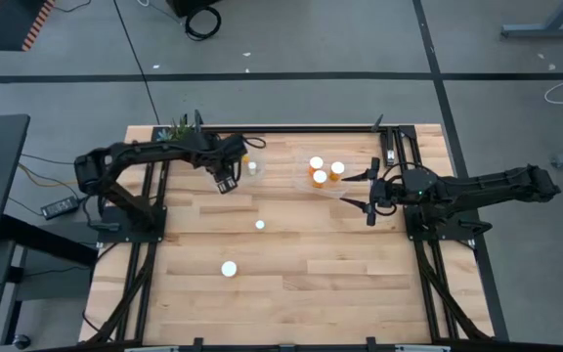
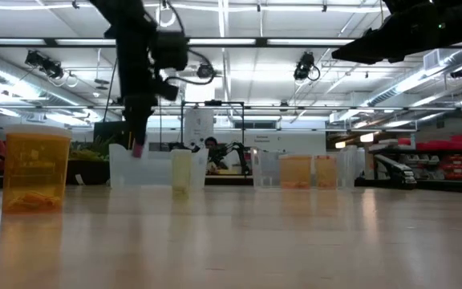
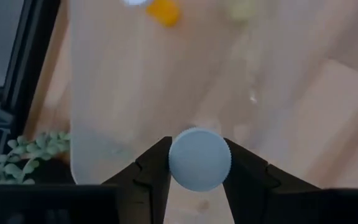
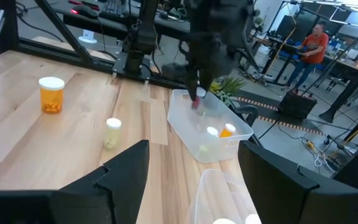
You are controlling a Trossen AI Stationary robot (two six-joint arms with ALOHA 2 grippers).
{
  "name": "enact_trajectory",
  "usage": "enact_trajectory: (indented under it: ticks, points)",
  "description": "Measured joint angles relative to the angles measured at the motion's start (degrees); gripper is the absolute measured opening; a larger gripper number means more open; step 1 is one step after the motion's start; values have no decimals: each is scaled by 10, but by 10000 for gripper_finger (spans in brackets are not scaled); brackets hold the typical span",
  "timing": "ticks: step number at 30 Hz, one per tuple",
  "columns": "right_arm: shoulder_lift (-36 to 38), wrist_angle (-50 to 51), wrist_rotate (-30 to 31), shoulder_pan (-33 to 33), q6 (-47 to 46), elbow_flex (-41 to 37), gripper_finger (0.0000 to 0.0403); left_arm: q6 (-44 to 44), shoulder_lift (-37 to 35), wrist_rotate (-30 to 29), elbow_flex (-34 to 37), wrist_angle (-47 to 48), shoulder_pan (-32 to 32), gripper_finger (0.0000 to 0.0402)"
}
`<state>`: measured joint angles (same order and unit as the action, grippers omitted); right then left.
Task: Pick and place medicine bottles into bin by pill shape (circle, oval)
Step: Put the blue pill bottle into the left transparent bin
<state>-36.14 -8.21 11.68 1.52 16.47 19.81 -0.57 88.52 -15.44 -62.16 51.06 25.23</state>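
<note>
My left gripper (image 1: pixel 225 182) is shut on a small bottle with a round white cap (image 3: pixel 199 158). It holds the bottle over the clear bin (image 4: pixel 211 126) at the table's far left, beside the green plant (image 3: pixel 23 149). That bin holds an orange bottle (image 3: pixel 163 11) and a pale one (image 3: pixel 244 9). My right gripper (image 1: pixel 369 193) is open and empty by a second clear bin (image 1: pixel 325 172), which holds three orange bottles. A wide orange bottle (image 4: pixel 51 93) and a slim pale one (image 4: pixel 112 132) stand upright on the table. My left gripper pinches the bottle between its two fingers (image 3: pixel 160 163) at the two opposite sides of the cap's rim (image 3: pixel 174 155). The fingers come from above and point down. The bottle is upright, cap up, lifted clear above the bin (image 3: pixel 104 124).
The two loose bottles also show in the high view, the slim one (image 1: pixel 260 226) mid-table and the wide one (image 1: pixel 229 268) nearer the front. Black frame rails run along the table's far edge and sides. A person (image 4: pixel 312 46) stands in the room beyond the table.
</note>
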Motion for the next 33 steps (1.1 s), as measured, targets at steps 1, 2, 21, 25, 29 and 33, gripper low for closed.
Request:
enact_trajectory:
  ticks: [1,2,21,25,29,33]
  points:
    - [0,0,0,0,0,0,254,-4,-3,1,17,-21,14,138]
    - [0,0,0,0,0,0,254,-12,-5,2,31,-39,26,137]
    - [0,1,0,0,-2,0,254,34,-4,80,111,-156,125,140]
    - [0,1,0,0,-3,0,254,45,-4,79,111,-155,125,143]
    - [0,1,0,0,-3,0,254,44,-4,78,111,-155,125,164]
    - [0,1,0,0,-3,0,254,41,-4,78,111,-154,125,189]
